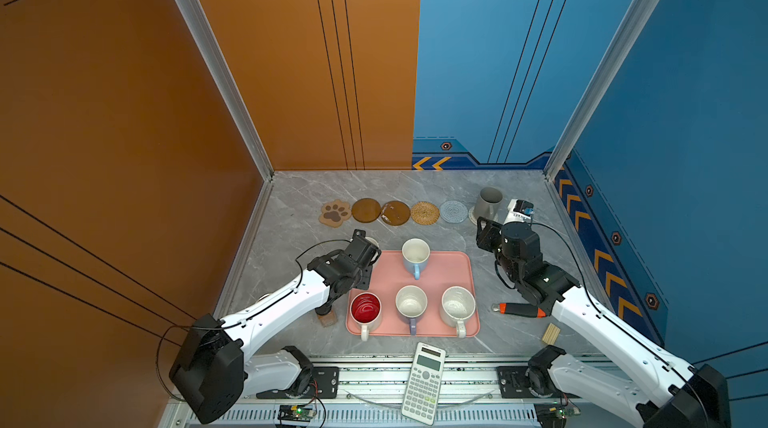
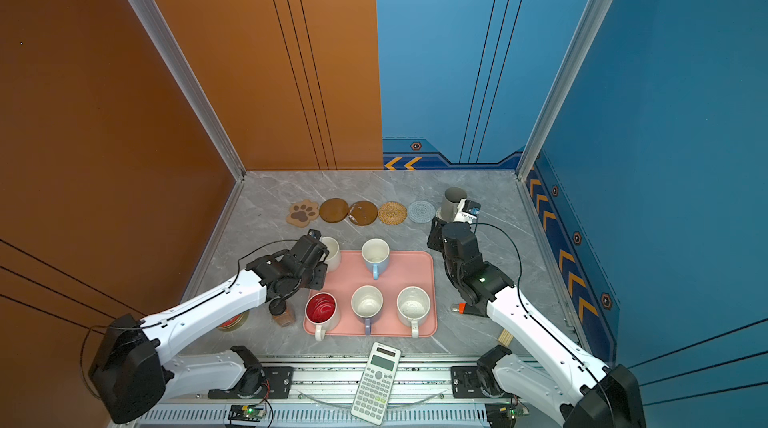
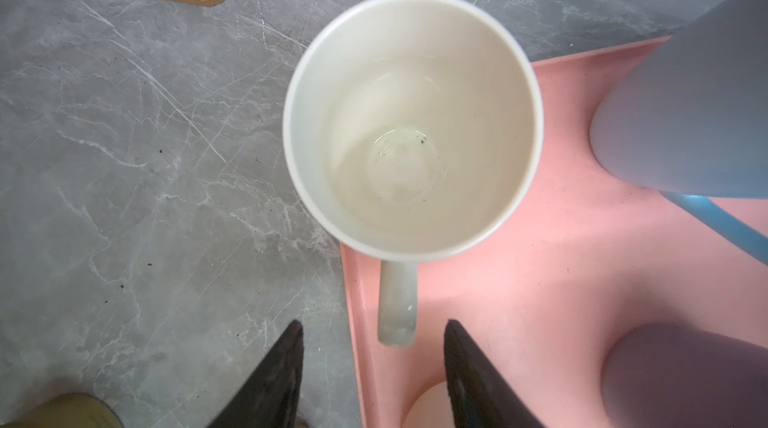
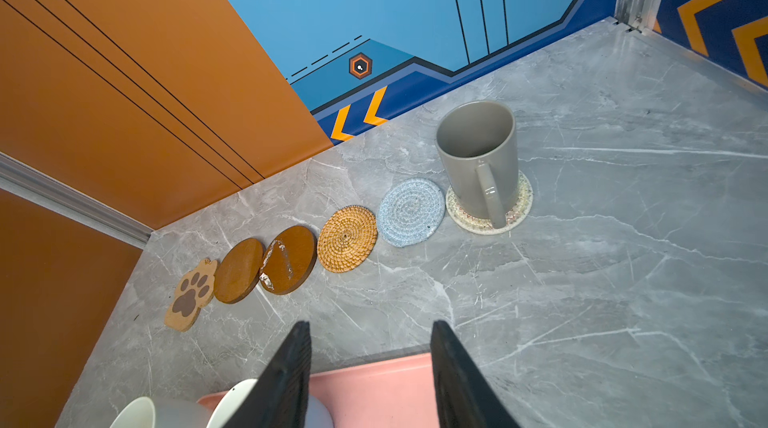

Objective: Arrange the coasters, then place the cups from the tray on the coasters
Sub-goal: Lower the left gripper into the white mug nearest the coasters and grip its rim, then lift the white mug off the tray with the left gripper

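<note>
White ceramic mug (image 3: 411, 127) is seated at corner of flat pink plastic tray (image 3: 540, 301), handle turned toward left gripper (image 3: 374, 323); jaws are spread for the grab, nothing gripped. Right gripper (image 4: 370, 323) is held open, empty.

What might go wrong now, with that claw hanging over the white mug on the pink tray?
1. The left gripper has its open jaws lined up on the thin handle of the white mug; a grip there might let the mug swing or slip.
2. The light blue mug stands close beside it on the tray and could get knocked during the lift.
3. The coasters lie almost edge to edge, so neighbouring mugs may bump.
</note>
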Controlling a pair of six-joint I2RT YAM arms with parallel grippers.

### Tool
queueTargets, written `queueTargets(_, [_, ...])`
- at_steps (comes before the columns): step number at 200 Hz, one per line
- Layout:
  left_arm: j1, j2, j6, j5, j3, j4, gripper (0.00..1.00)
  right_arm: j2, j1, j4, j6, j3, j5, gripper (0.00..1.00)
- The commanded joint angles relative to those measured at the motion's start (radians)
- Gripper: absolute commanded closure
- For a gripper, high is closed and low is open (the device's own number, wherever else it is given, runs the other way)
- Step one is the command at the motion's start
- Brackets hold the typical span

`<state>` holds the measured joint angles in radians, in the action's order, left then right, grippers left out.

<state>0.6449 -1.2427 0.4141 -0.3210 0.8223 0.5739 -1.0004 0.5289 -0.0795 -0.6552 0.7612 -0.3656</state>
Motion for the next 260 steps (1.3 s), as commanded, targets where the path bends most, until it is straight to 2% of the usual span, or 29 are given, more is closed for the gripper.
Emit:
queueTargets(1, [-0.017, -0.016, 0.012, 0.005, 0.037, -0.008, 0.46, 0.014, -0.005, 0.023, -0.012, -0.013, 0.013, 0.55])
queueTargets(260, [-0.067, -0.161, -0.015, 0.054, 0.081, -0.018, 0.56, -0.030, -0.017, 0.078, -0.020, -0.013, 0.080, 0.55])
